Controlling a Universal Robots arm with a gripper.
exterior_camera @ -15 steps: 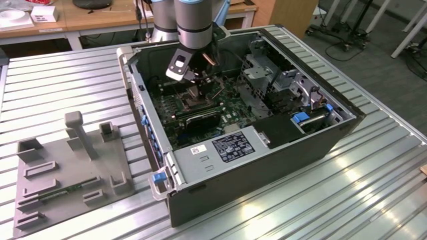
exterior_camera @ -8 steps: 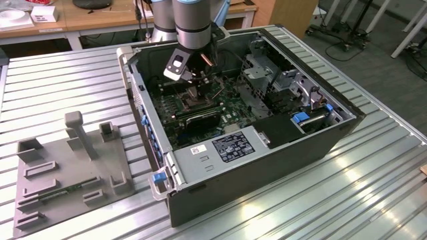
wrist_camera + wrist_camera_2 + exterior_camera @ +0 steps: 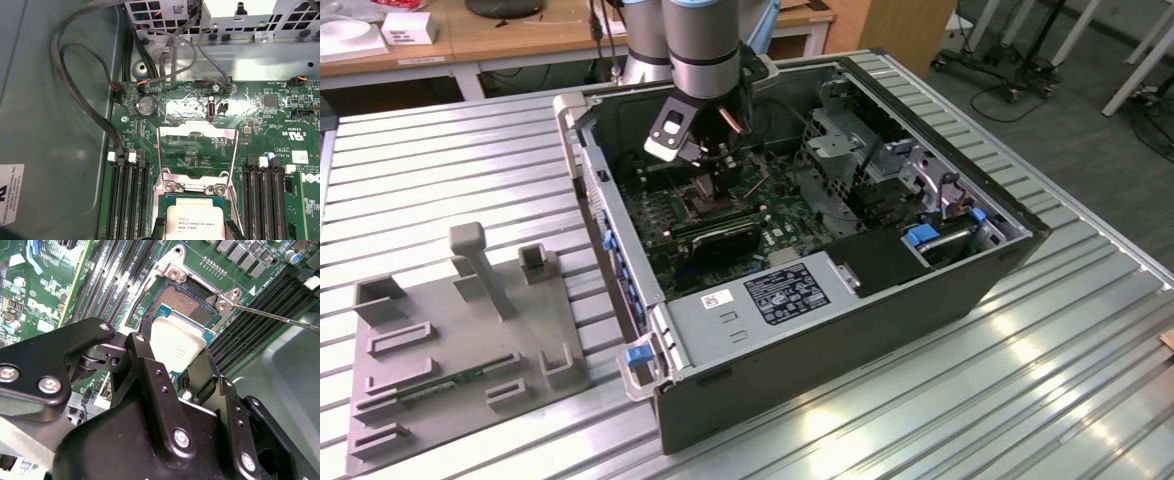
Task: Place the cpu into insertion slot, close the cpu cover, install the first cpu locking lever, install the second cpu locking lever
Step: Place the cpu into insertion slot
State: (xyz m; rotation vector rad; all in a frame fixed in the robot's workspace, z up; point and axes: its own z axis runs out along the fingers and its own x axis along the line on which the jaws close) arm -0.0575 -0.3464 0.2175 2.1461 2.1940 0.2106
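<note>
Your gripper (image 3: 170, 354) is down inside the open computer case (image 3: 854, 370). Its jaws are clamped on the cpu (image 3: 177, 342), one jaw on each of two opposite edges. I judge this side hold is chosen so that the underside is free and the chip can go flat into the insertion slot (image 3: 184, 302).

In the second wrist view the cpu hangs over the near part of the slot, and the field of gold contacts beyond it is uncovered. To me it looks not yet seated, but I cannot tell for sure whether it touches the slot. In the first wrist view the cpu (image 3: 195, 220) lines up with the slot's metal rim, so the alignment seems good.

The cpu cover (image 3: 197, 132) is folded back, away from the slot, and this is why the way down is free. A thin metal rod (image 3: 270, 315), probably one locking lever, is also swung aside, across the memory slots (image 3: 250, 335).

About the containers: the case holds the green motherboard (image 3: 774, 215) and stands on the slatted counter (image 3: 1014, 400). Beside it, toward the exterior view's left, a grey fixture plate (image 3: 467, 350) carries a small green module (image 3: 447, 385) in one of its holders.
</note>
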